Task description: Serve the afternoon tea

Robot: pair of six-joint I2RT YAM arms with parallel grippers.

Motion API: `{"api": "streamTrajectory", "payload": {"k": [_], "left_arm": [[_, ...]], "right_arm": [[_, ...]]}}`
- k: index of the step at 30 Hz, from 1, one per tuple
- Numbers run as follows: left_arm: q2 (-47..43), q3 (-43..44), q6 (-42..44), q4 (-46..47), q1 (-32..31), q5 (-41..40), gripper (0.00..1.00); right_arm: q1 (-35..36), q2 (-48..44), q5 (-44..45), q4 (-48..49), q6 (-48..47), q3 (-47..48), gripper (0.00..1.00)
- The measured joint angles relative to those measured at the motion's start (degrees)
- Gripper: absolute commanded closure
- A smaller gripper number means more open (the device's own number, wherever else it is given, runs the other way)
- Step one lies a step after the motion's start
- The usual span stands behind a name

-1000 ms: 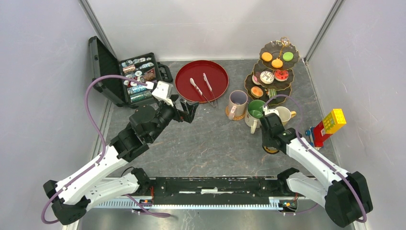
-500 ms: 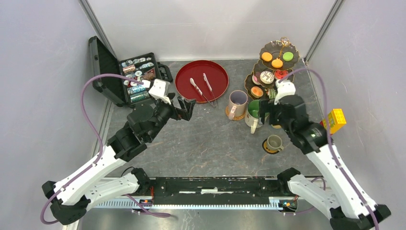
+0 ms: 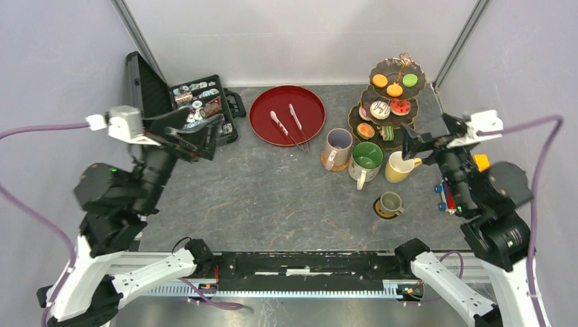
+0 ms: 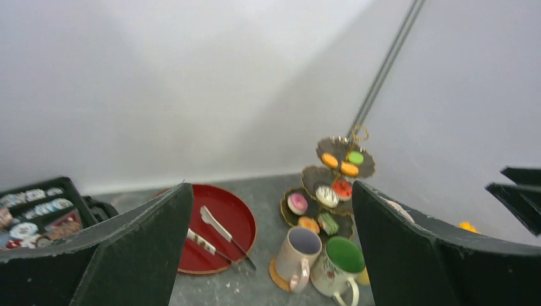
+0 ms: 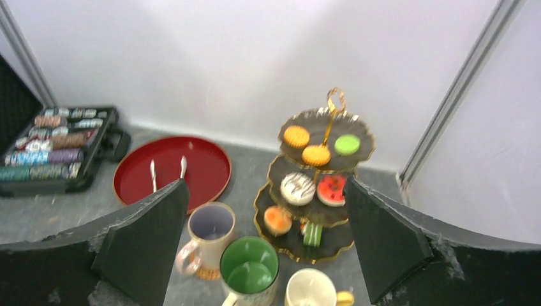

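The dark three-tier stand (image 3: 386, 109) with its gold handle stands at the back right and holds small orange, green, red, pink and white cakes (image 3: 394, 89). In front of it stand the beige mug (image 3: 337, 148), the green-lined mug (image 3: 367, 161) and the yellow mug (image 3: 398, 166). The small grey mug (image 3: 390, 202) sits nearer, on a coaster. My left gripper (image 3: 199, 138) hangs high over the left side, open and empty. My right gripper (image 3: 429, 138) hangs high at the right, open and empty. Both wrist views look down on the stand (image 4: 337, 185) (image 5: 317, 171) and the mugs (image 4: 298, 254) (image 5: 250, 266).
A round red tray (image 3: 266, 124) with a knife and a fork lies at the back centre. An open black case (image 3: 198, 109) of small items stands at the back left. A yellow, red and blue block toy (image 3: 480, 162) is partly hidden behind my right arm. Walls close in on three sides.
My right gripper opened, left the small grey mug on its coaster, then rose and drew back to the right. My left arm lifted and swung back to the left.
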Motion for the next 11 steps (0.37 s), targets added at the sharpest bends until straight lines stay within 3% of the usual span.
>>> {"api": "streamTrajectory", "payload": {"k": [11], "left_arm": [[-1.62,10.71,11.78,-2.97,0.0,-5.95,0.0]], "right_arm": [[0.0,-12.7,2.99,9.75,-6.14,-12.98,0.02]]}}
